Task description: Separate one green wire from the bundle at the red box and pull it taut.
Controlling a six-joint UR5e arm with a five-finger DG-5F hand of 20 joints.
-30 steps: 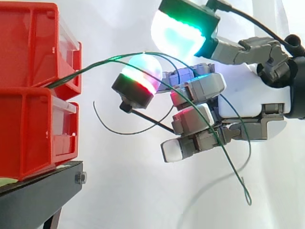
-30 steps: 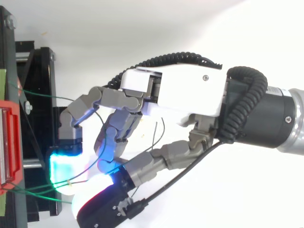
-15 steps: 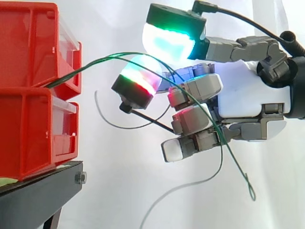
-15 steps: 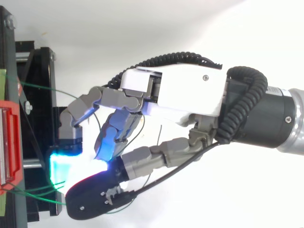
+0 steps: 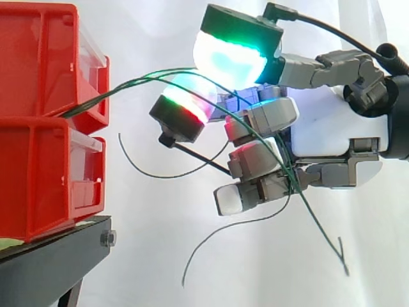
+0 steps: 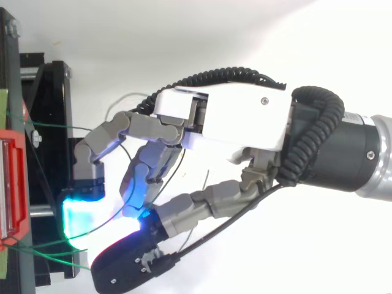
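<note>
In the side view, the robot hand with grey fingers and white palm (image 5: 332,128) comes in from the right edge and takes the upper right part of the frame. Its fingers are curled. The two thick glowing pads, one cyan and green (image 5: 230,54) and one white with a red band (image 5: 185,102), stand close together in the upper middle. The shorter grey fingers under them are bent in towards the palm.

The thin green wires (image 5: 115,89) leave the top of the lower red plastic bin (image 5: 38,64) at the left. They rise in a shallow arch towards the two pads and pass between them. From there they go down across the curled grey fingers. I cannot tell whether the pads really press on the wires. One free end hangs at the lower right (image 5: 342,259), and another loose dark strand (image 5: 211,240) curves down in the lower middle.

In the top view the hand (image 6: 233,122) reaches to the left, and its cyan pad (image 6: 79,214) is just beside the wires (image 6: 43,248) near the red bin at the left edge.

The lower red plastic bin (image 5: 38,185) sits under the upper one, on the black metal stand (image 5: 51,262) at the lower left. Behind all of this hangs the white curtain (image 5: 147,32).
</note>
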